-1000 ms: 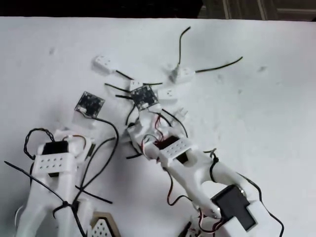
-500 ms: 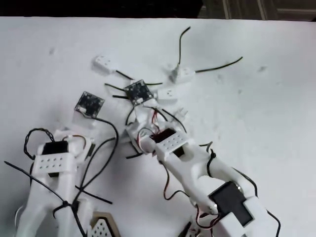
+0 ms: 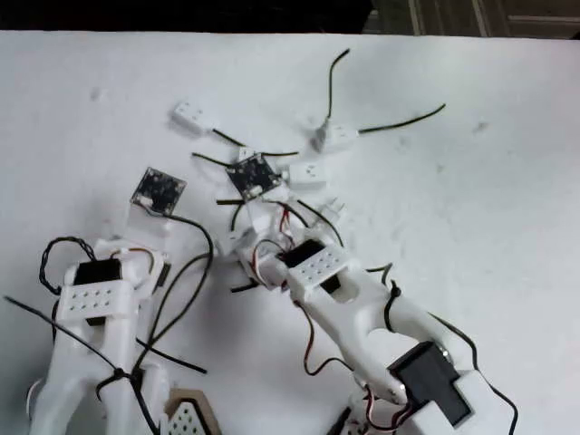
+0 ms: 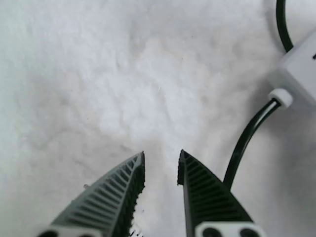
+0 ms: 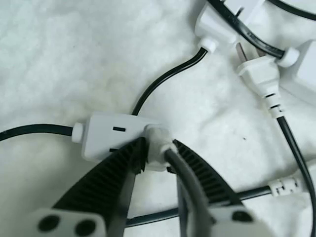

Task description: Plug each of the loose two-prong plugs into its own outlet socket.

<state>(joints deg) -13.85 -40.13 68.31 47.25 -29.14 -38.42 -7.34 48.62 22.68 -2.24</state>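
Presently the right gripper (image 5: 158,146) pinches a white two-prong plug (image 5: 157,135), butted against the end of an outlet socket (image 5: 109,134) on the white table (image 5: 54,59); another loose plug (image 5: 260,75) lies nearby. The left gripper (image 4: 162,155) is slightly spread, holding nothing, near a corded socket (image 4: 302,61).

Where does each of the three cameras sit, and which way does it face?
High view: fixed above the table, looking down; shows the left arm and right arm.
Left wrist view: on the left wrist, looking along the open left fingers at the table and a cord.
Right wrist view: on the right wrist, looking along the right fingers, shut on a plug beside a socket.
Shared: high and right wrist views both show the black cords mid-table.
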